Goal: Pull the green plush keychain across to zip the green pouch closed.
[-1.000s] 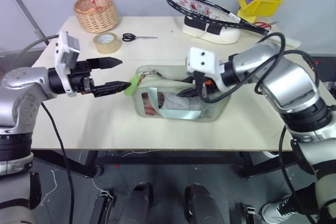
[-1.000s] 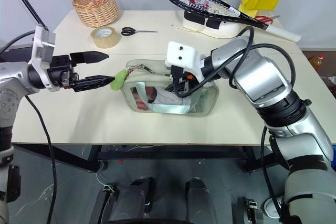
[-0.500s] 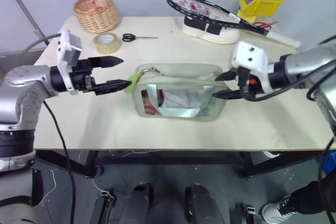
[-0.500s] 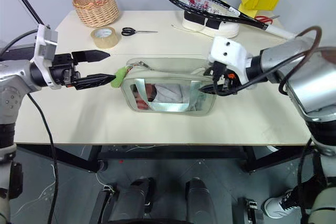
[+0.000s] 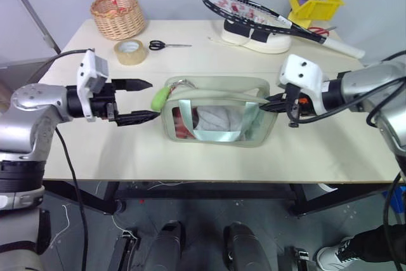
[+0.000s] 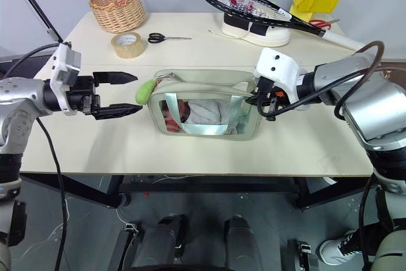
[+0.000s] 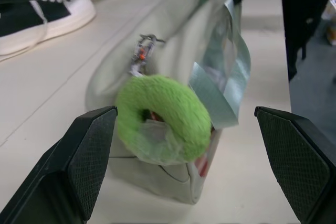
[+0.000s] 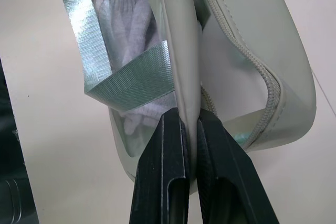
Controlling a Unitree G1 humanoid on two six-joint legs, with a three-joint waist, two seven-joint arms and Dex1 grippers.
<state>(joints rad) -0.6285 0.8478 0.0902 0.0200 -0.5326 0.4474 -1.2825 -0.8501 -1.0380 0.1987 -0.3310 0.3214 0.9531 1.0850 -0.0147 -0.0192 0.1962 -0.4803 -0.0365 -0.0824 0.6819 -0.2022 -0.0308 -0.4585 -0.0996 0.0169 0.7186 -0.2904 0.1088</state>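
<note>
Once wider, right gripper [image 8: 190,124] pinching green pouch [image 5: 216,87]

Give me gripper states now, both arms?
Left gripper: open, fingers either side of the green plush keychain, not closed on it.
Right gripper: shut on the green pouch at its end edge.

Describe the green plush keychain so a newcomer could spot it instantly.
Start at the green pouch in the middle of the table. At its end nearest the open left pincer hangs the green plush keychain, the one bright lime, fuzzy thing there.
</note>
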